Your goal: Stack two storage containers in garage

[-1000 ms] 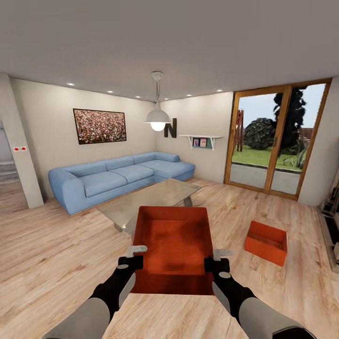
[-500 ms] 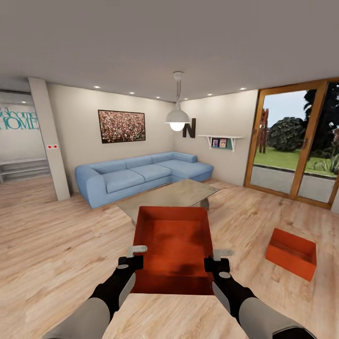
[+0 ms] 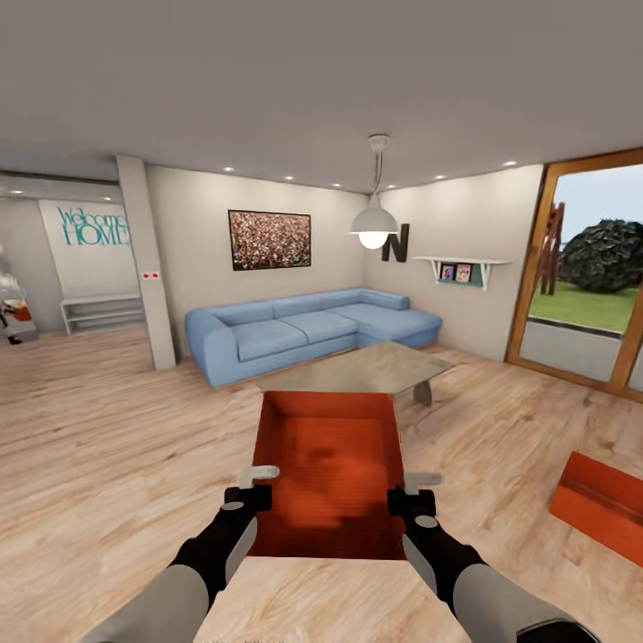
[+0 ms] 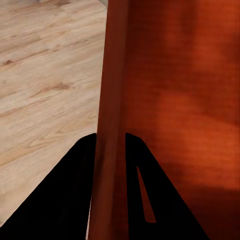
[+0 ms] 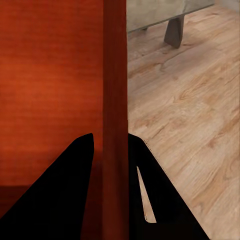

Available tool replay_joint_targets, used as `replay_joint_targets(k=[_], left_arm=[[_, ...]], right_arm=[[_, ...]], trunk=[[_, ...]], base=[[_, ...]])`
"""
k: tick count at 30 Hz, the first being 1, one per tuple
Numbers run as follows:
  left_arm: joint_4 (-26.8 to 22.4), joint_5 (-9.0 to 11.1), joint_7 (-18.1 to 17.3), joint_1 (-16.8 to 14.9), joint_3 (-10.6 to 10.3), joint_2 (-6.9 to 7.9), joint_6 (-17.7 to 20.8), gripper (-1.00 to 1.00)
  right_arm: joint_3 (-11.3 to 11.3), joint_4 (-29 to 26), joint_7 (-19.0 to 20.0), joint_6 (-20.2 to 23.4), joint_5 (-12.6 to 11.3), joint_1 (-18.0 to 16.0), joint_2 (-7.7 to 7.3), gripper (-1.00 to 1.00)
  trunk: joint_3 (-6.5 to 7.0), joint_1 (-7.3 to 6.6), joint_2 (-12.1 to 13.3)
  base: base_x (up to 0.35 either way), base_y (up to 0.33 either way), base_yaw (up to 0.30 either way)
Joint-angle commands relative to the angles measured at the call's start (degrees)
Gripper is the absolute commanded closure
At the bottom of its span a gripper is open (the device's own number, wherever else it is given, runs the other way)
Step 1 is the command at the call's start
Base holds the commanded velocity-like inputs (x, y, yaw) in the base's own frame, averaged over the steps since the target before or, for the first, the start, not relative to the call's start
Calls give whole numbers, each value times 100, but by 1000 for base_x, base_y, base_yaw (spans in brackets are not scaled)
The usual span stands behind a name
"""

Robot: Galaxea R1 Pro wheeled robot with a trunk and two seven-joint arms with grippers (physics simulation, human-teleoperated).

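Observation:
I hold one orange-red storage container (image 3: 328,469) in front of me, above the light wood-plank floor of the living room. My left gripper (image 3: 253,494) is shut on its left wall (image 4: 111,100), one finger on each side. My right gripper (image 3: 404,496) is shut on the right wall (image 5: 115,90) in the same way. The second storage container (image 3: 604,502) lies on the planks at the far right, partly cut off by the picture's edge.
A glass-topped coffee table (image 3: 375,368) stands just beyond the held bin, with a blue sofa (image 3: 304,329) behind it. Wood-framed glass doors (image 3: 589,277) are at the right. A pillar (image 3: 147,268) and an opening into another room are at the left.
The whole view has swung left: the sofa, table and floor bin slide right, and the opening with the "Welcome HOME" wall has come in. Both grippers keep their hold on the container.

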Motion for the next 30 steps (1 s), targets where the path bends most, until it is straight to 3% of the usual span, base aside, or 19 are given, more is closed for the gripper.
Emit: replay_joint_targets(k=[1, 30], left_arm=[[-153, 180, 117, -6, 182, -3, 49, 100], [-153, 180, 117, -10, 179, -2, 49, 100]], right_arm=[[41, 5, 42, -9, -88, -1, 1, 100], [41, 5, 51, -9, -88, -1, -7, 100]], trunk=[[-10, 1, -8], [-10, 1, -8]], base=[[0, 0, 269], [0, 0, 269]])
